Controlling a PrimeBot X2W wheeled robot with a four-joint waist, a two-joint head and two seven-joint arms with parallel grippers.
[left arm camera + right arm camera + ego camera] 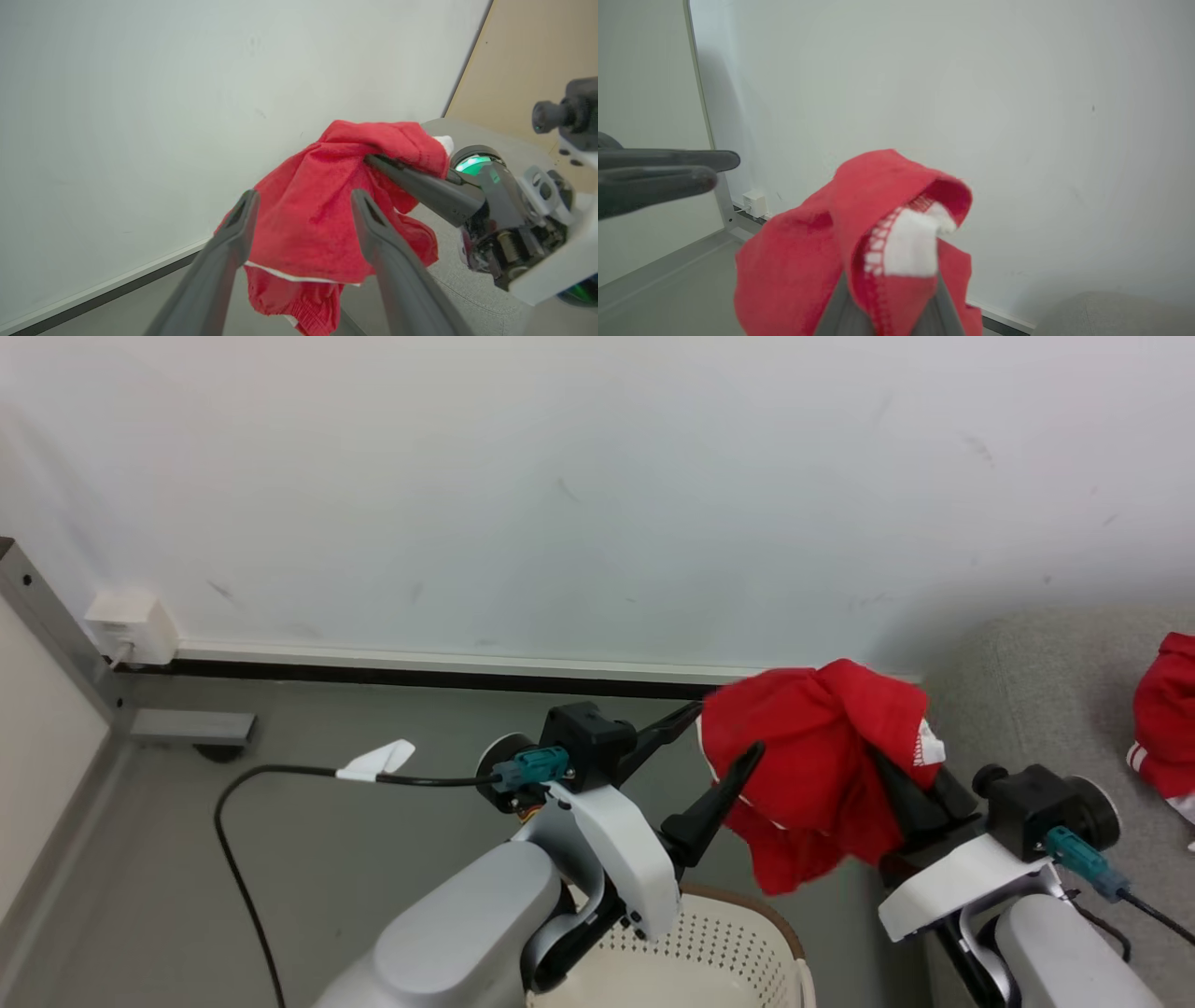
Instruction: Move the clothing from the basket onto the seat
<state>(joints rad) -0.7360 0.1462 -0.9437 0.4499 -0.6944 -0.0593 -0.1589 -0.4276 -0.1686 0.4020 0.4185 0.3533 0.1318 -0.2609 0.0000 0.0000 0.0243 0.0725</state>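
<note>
Red garment [822, 747]: bunched, hanging in the air right of centre, above the basket [747, 901] at 6 o'clock. Right pincer [887, 779]: closed on its folds. Left pincer [726, 728]: fingers wide apart, holding nothing, just beside the cloth. Sofa [1036, 691]: 3 o'clock, bearing a second red garment [1167, 709].

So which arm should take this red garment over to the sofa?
Right. The right gripper is shut on the red garment and sits next to the sofa; the left gripper is farther away, jaws open.
</note>
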